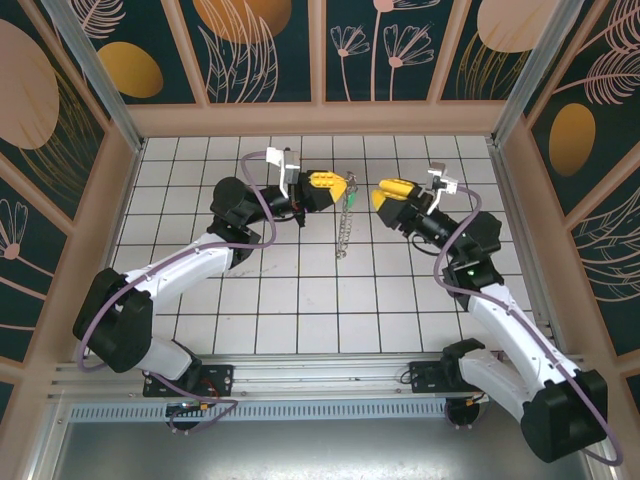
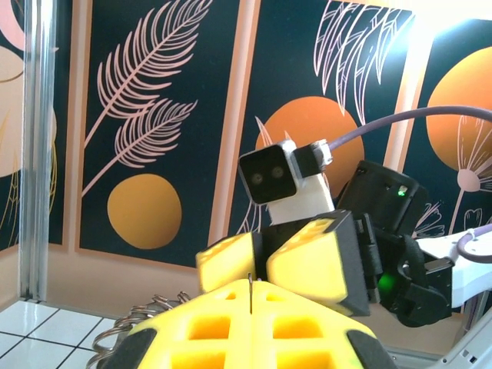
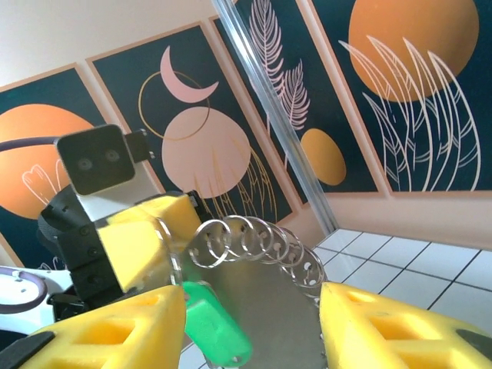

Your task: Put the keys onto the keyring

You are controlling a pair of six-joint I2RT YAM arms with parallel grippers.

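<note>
My left gripper point(image 1: 343, 185) is held above the tiled floor, shut on the top of the keyring point(image 1: 346, 228), which hangs straight down from it. In the left wrist view a thin metal edge stands pinched in the left gripper point(image 2: 251, 286). Facing it from the right, my right gripper point(image 1: 383, 197) is open. In the right wrist view the keyring's silvery loops point(image 3: 244, 238) fan out between the right gripper's point(image 3: 250, 332) spread fingers. The green-headed key point(image 3: 217, 329) hangs at the ring beside the left fingertip point(image 3: 115, 338), with no pad pressing on it.
White tiled floor point(image 1: 300, 300) lies below both arms. Patterned walls point(image 1: 270, 50) and aluminium posts point(image 1: 95, 80) enclose it on three sides. The right gripper's yellow fingers point(image 2: 315, 257) sit just beyond the left fingertips.
</note>
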